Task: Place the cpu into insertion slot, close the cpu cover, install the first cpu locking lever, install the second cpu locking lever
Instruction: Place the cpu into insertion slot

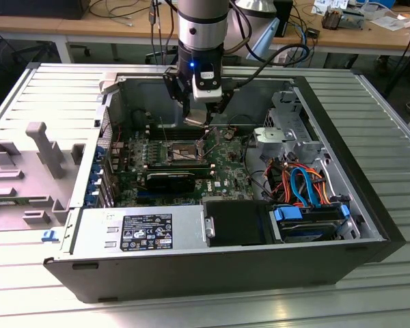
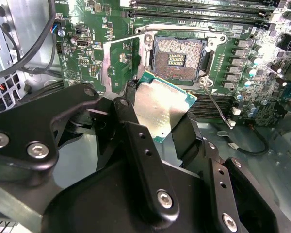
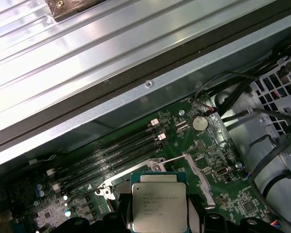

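My gripper (image 1: pixel 202 128) hangs inside the open computer case over the green motherboard (image 1: pixel 225 164). It is shut on the cpu (image 2: pixel 161 104), a flat square chip with a dull silver top (image 3: pixel 158 201), held by two opposite edges between the black fingers (image 2: pixel 132 104). The cpu hangs tilted, just above and beside the insertion slot (image 2: pixel 177 58), whose dark pin field lies bare. The cpu cover (image 2: pixel 108 68), a thin silver frame, is swung open on the side of the slot. Two thin wire locking levers (image 2: pixel 217 108) stand released around the slot.
Long black memory slots (image 3: pixel 116 155) run beside the socket. Cables (image 1: pixel 297 181) and a drive cage (image 1: pixel 287 133) fill the case on the exterior view's right. A power supply (image 1: pixel 140 232) sits along the near wall. A grey fixture (image 1: pixel 44 147) stands outside on the exterior view's left.
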Available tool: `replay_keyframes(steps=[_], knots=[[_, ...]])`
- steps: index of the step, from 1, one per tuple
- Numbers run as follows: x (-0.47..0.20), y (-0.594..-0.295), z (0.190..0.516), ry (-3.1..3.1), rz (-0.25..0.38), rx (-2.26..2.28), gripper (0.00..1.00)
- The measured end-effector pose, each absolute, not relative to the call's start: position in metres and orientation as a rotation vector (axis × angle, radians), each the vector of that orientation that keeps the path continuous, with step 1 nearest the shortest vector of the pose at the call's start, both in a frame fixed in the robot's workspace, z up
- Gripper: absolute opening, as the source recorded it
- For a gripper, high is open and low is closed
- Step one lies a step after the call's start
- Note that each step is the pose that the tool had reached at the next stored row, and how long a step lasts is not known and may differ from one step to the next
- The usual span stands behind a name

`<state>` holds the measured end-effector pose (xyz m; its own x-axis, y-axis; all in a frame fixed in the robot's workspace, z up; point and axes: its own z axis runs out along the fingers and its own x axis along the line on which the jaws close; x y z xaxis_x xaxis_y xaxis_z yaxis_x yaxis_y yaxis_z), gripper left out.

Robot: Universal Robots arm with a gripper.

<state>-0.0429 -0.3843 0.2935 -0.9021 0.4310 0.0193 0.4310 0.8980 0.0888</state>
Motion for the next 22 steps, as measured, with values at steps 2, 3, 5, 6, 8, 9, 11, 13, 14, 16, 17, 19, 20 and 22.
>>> replay_keyframes(steps=[2,3,5,6,8,9,11,13,14,16,17,19,20,22], knots=[[-0.0429,-0.3843,0.2934,3.059,0.143,0.698,0.55],[-0.0429,-0.3843,0.2934,3.059,0.143,0.699,0.55],[-0.0429,-0.3843,0.2934,3.058,0.143,0.702,0.55],[-0.0429,-0.3843,0.2934,3.057,0.143,0.704,0.55],[-0.0429,-0.3843,0.2934,3.056,0.143,0.707,0.55],[-0.0429,-0.3843,0.2934,3.056,0.143,0.708,0.55],[-0.0429,-0.3843,0.2934,3.056,0.143,0.711,0.55],[-0.0429,-0.3843,0.2934,3.055,0.143,0.713,0.55],[-0.0429,-0.3843,0.2934,3.055,0.143,0.714,0.55],[-0.0429,-0.3843,0.2934,3.053,0.143,0.718,0.55],[-0.0429,-0.3843,0.2934,3.053,0.143,0.721,0.55],[-0.0429,-0.3843,0.2934,3.052,0.143,0.722,0.55],[-0.0429,-0.3843,0.2933,3.052,0.143,0.724,0.55],[-0.0429,-0.3843,0.2934,3.051,0.143,0.726,0.55]])
